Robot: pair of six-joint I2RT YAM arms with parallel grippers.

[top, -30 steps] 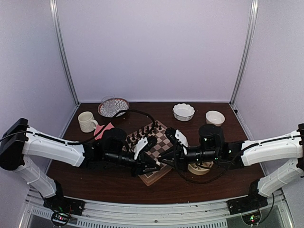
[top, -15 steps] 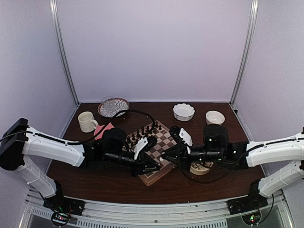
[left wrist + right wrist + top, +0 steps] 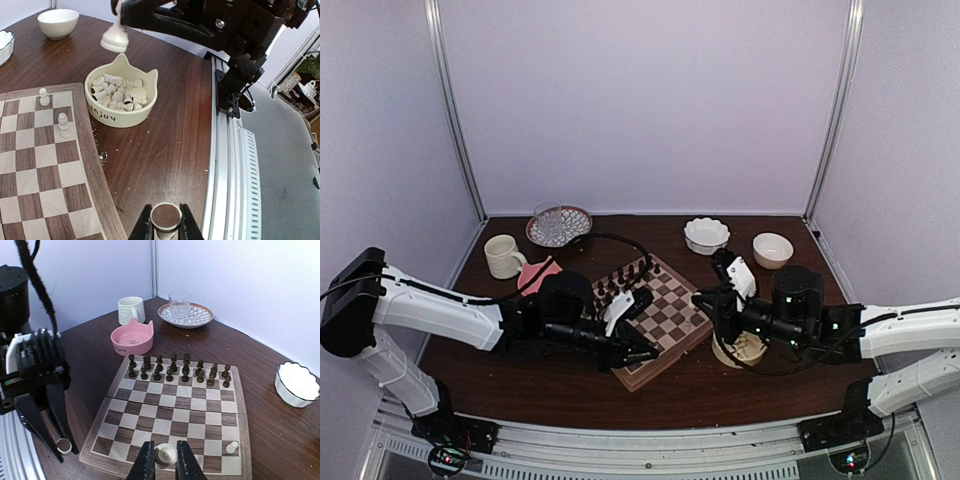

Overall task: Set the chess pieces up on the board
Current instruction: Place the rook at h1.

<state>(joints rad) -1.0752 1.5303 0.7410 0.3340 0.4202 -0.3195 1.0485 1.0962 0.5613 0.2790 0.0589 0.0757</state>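
The board (image 3: 642,377) lies between my arms, with dark brown figures along its far rows (image 3: 172,367). Two cream-white chess pieces (image 3: 64,125) stand near its right edge, and one pawn also shows in the right wrist view (image 3: 231,447). My left gripper (image 3: 645,352) is shut on a cream piece (image 3: 166,219), felt base facing the camera, above the table by the board's near corner. My right gripper (image 3: 704,300) is shut on another cream piece (image 3: 165,454), held in the air at the board's right side, near a cream cat-shaped bowl (image 3: 120,116) with several white pieces.
A pink cat bowl (image 3: 132,340), a cream mug (image 3: 131,310) and a glass on a patterned plate (image 3: 185,315) stand beyond the board's left. Two white bowls (image 3: 707,235) (image 3: 772,248) stand at the back right. The table's metal edge rail (image 3: 235,165) is close to my left gripper.
My right arm has drawn back to the right and risen from the board's near edge, still holding its piece. My left arm has barely moved.
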